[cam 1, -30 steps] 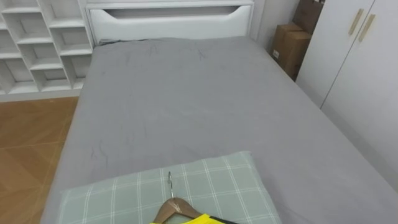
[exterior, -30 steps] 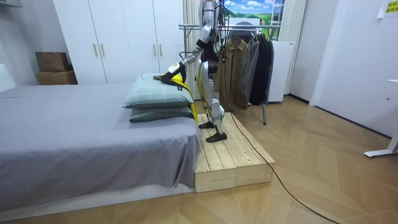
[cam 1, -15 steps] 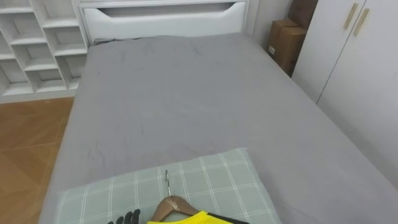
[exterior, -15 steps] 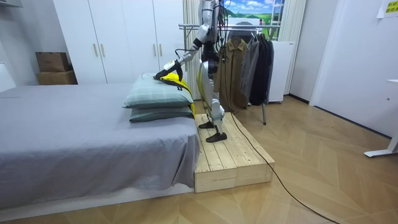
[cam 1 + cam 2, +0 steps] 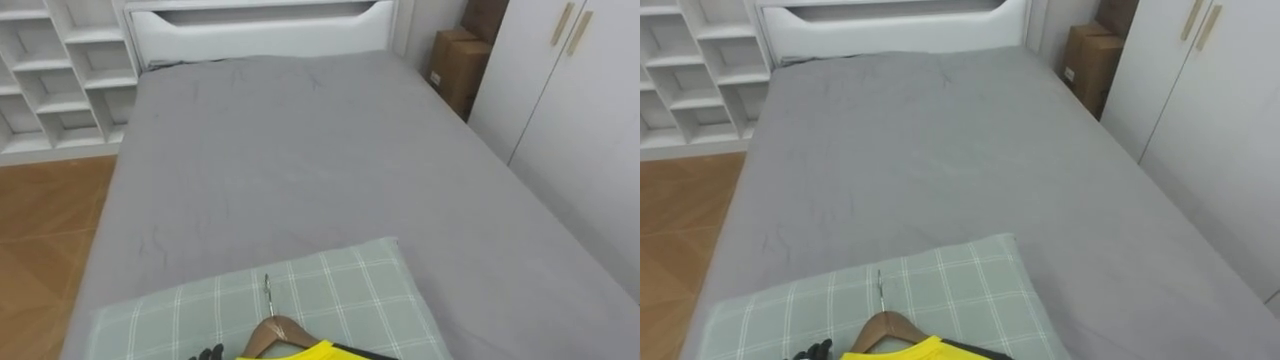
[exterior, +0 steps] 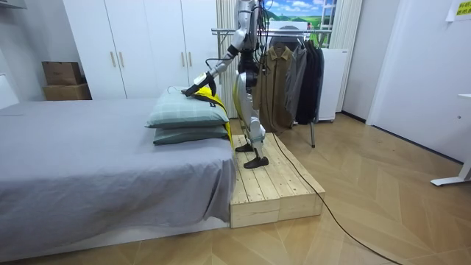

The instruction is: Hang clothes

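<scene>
At the near end of the bed (image 5: 300, 150), on a green checked pillow (image 5: 340, 290): one wooden hanger (image 5: 283, 328), lying flat, metal hook pointing toward the far headboard (image 5: 260, 25). Already dressed with a yellow garment (image 5: 300, 352), collar at the hanger's shoulders, remainder trailing off the pillow's near side and down the end of the bed in the room view. Probably laid so to keep the hook free of cloth and within easy reach.

Left hand (image 5: 205, 352): dark tip at the near edge, just left of the hanger; in the room view stretched out from the body over the pillow top. Open or closed: open. Contact with the hanger: cannot tell. Judged to be going for the hanger's left shoulder ahead of a lift.

Stance: upright on a pale wooden platform (image 6: 272, 191) set against the bed's end, facing the bed.

Behind the robot: rail (image 6: 223, 31) with dark coats (image 6: 294, 73) hanging; presumed destination, calling for a turn away from the bed.

Surroundings: second pillow (image 6: 188, 135) beneath the first; white wardrobe (image 5: 590, 120) right; cardboard boxes (image 5: 455, 65) far right; white shelves (image 5: 50, 70) far left.

Status: garment on hanger, not yet on the rail.
</scene>
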